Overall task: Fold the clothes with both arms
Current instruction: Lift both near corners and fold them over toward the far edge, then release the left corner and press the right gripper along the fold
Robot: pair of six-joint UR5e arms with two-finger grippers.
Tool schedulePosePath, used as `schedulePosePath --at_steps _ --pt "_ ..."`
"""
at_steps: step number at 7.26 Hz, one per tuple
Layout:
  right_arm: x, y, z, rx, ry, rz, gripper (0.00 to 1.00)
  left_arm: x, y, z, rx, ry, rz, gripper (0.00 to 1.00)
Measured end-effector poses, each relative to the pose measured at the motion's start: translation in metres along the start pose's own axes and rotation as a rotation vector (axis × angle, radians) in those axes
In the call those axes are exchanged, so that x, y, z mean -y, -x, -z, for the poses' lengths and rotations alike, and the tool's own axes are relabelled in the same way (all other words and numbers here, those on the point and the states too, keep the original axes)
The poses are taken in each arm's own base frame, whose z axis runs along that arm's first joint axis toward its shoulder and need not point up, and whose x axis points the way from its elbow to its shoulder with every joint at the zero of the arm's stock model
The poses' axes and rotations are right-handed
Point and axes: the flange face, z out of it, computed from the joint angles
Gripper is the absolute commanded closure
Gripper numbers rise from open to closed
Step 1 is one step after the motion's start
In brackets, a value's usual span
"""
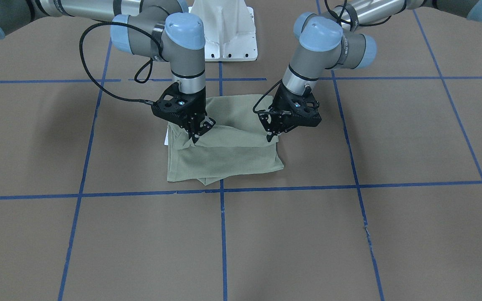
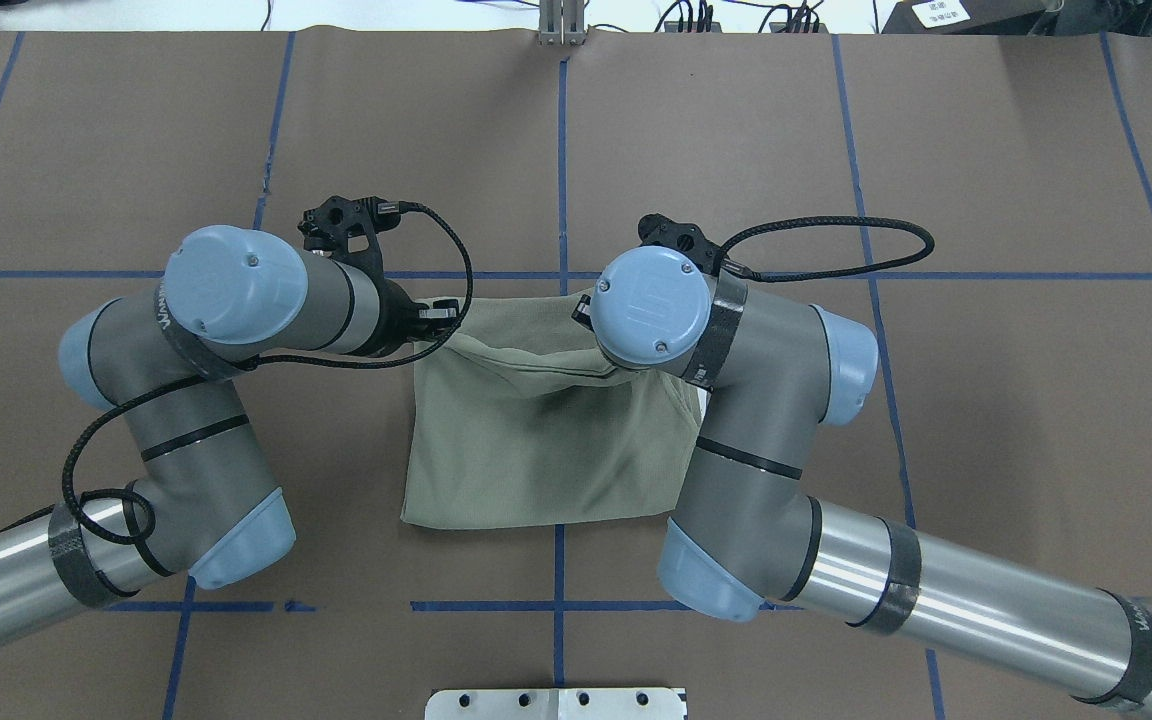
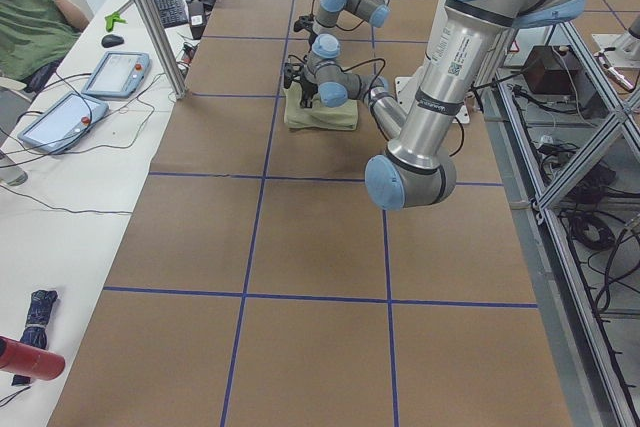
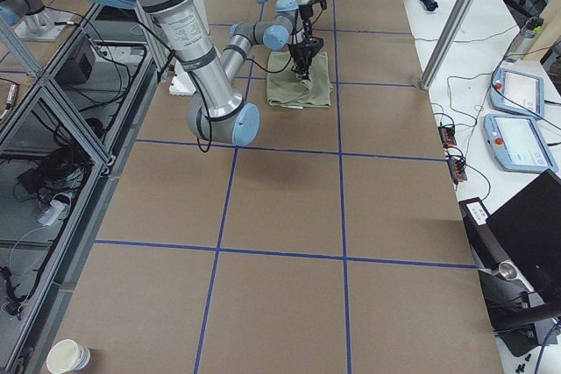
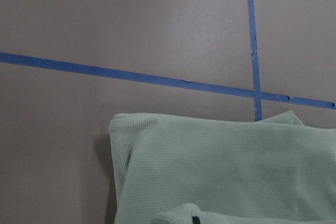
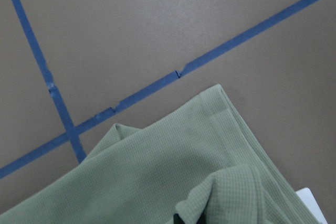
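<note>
Overhead, the right arm's wrist hides the right gripper (image 1: 195,136); the front-facing view shows it and the left gripper (image 1: 271,136), both narrowed onto a raised fold of the green shirt (image 1: 224,159). The 2 side views are too distant to confirm this. The shirt lies folded just out from the white base (image 1: 224,37), and the brown table (image 1: 391,234) spreads wide past every edge. 1 white tag (image 1: 166,136) corner peeks out on the base's right-arm side.
</note>
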Motion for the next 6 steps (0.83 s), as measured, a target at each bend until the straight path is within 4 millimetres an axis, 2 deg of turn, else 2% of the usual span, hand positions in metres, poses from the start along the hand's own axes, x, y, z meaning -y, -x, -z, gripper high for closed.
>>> schedulePosePath --at_steps 2,3,4,6 --pt "0.021 0.004 -0.014 0.000 -0.006 0.007 1.00 0.011 0.004 -0.009 0.007 -0.012 0.006 1.00" --pt "0.029 0.005 -0.016 -0.002 -0.003 0.014 0.13 0.015 0.002 -0.015 0.014 -0.013 0.008 0.16" --pt "0.032 0.004 -0.018 -0.006 -0.001 0.027 0.00 0.017 0.001 -0.020 0.019 -0.013 0.009 0.00" --pt "0.037 0.013 -0.018 -0.008 0.010 0.090 0.00 0.025 0.002 -0.019 0.018 -0.021 -0.024 0.00"
